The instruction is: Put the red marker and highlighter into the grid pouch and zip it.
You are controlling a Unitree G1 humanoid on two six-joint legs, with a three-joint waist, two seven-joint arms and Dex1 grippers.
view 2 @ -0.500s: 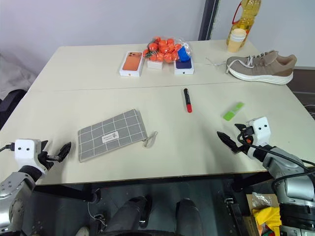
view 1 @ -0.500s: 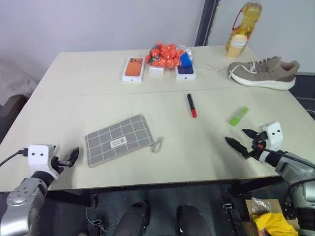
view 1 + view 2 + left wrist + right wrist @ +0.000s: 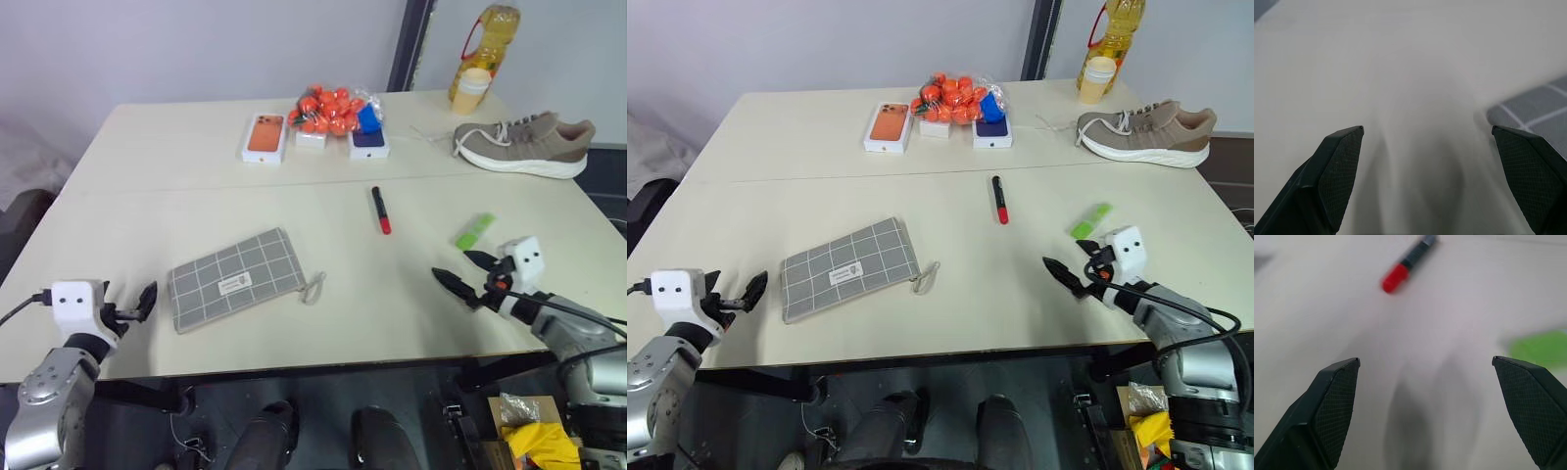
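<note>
Spread fingers (image 3: pixel 1337 171) over table (image 3: pixel 1415 63), grid pouch (image 3: pixel 1533 110) corner.

Silver-grey arm shells are being shown, each capped by a white box and trailing black cable, ahead of the left gripper (image 3: pixel 143 301) and right gripper (image 3: pixel 460 271), both black-fingered.

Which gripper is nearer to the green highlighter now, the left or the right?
Right. The right gripper hovers open just in front of the highlighter; the left gripper sits open at the near left edge of the table, just left of the grid pouch.
</note>
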